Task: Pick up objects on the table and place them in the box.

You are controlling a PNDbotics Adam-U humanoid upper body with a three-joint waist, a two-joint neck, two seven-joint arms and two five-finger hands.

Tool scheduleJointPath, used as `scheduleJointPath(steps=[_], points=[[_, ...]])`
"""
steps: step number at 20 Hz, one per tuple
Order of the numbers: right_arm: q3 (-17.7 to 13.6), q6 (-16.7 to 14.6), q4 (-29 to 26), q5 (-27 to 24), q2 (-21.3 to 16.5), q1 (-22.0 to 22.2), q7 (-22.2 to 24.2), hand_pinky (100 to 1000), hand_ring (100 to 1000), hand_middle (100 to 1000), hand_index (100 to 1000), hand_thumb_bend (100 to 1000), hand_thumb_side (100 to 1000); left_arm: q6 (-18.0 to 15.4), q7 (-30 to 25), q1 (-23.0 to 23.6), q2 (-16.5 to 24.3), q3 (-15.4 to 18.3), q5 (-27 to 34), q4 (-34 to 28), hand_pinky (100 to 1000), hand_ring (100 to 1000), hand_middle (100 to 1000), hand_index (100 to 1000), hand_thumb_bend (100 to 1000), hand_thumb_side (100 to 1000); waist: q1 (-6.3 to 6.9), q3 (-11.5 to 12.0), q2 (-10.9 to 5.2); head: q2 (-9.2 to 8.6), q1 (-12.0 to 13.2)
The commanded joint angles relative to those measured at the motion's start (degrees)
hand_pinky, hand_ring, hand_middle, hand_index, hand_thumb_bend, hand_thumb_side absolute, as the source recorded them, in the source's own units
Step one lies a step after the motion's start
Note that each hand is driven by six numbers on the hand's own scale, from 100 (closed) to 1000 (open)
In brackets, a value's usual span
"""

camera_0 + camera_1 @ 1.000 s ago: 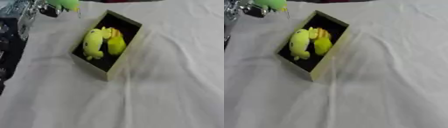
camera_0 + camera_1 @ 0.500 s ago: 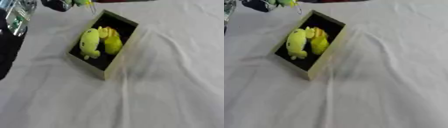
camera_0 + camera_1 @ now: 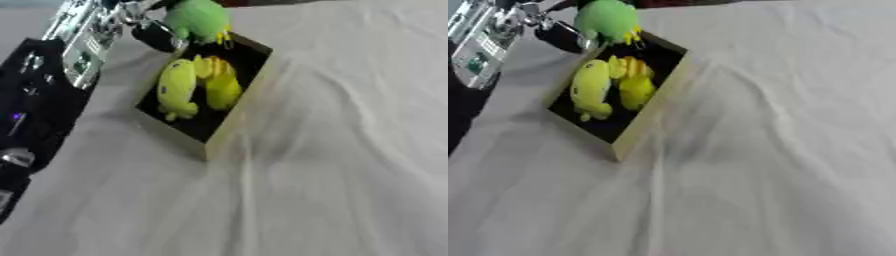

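Box (image 3: pixel 229 115): shallow, rectangular, pale walls, dark interior, set askew on white cloth (image 3: pixel 332 165) covering tabletop. Long axis runs from upper centre toward lower left of view. Cloth wrinkled, folds running down from box toward near edge.

Contents of box: two soft objs lying side by side along long axis. Left one, yellow-green toy (image 3: pixel 177 89), elongated, reaches toward near end of box. Right one, yellow toy (image 3: pixel 220 86), w/ orange patch at its far end, touching the yellow-green toy along its side. Near end of box interior shows bare dark floor.

Left hand (image 3: pixel 156 31): enters from upper left, black and silver arm w/ exposed boards along forearm. Hand is at far end of box, over its far corner. Fingers curled round a green toy (image 3: pixel 606 20), rounded, w/ small yellow bits (image 3: pixel 633 36) hanging at its lower edge. Green toy sits above far rim of box, held clear of the two toys inside; whether its yellow bits touch the rim cannot be told. Dark part of hand shows just left of and below green toy, outside box wall.

Right hand: not visible in either view.

Rest of tabletop to right of and below box: cloth only, w/ creases.
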Motion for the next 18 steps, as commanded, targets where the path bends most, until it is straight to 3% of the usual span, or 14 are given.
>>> scheduleJointPath(steps=[1, 6, 10, 15, 18], points=[[-0.49, 0.05, -0.88, -0.60, -1.88, -0.75, 0.33, 922, 943, 582, 785, 100, 446, -0.74, 0.10, -1.34, -0.75, 0.32, -0.81, 1.93, 626, 563, 506, 650, 267, 218, -0.09, -0.22, -1.89, 0.17, 0.03], [-0.52, 0.22, -0.88, -0.96, -1.72, -0.85, 0.56, 922, 943, 582, 785, 100, 445, -1.86, -1.16, -1.34, -1.89, 0.35, -1.35, 4.46, 663, 600, 548, 698, 366, 307, 0.09, -0.47, -1.94, 0.60, -0.08], [-0.64, 0.29, -0.88, -1.15, -1.63, -0.74, 0.66, 923, 943, 582, 785, 100, 444, -1.56, -3.27, -1.17, -2.08, 0.80, -2.75, 6.09, 781, 747, 732, 875, 536, 432, 0.22, -0.66, -2.00, 0.65, -0.14], [-0.79, 0.29, -0.88, -1.26, -1.58, -0.50, 0.69, 923, 943, 582, 785, 100, 444, -1.10, -4.01, -0.92, -1.67, 1.36, -4.80, 5.31, 859, 837, 838, 948, 728, 574, 0.30, -0.68, -2.09, 0.66, -0.37], [-0.88, 0.30, -0.88, -1.28, -1.57, -0.33, 0.67, 923, 943, 583, 786, 100, 444, -1.17, -3.24, -0.78, -1.01, 1.98, -5.11, 2.20, 862, 839, 845, 955, 724, 609, 0.26, -0.55, -2.16, 0.96, -0.68]])
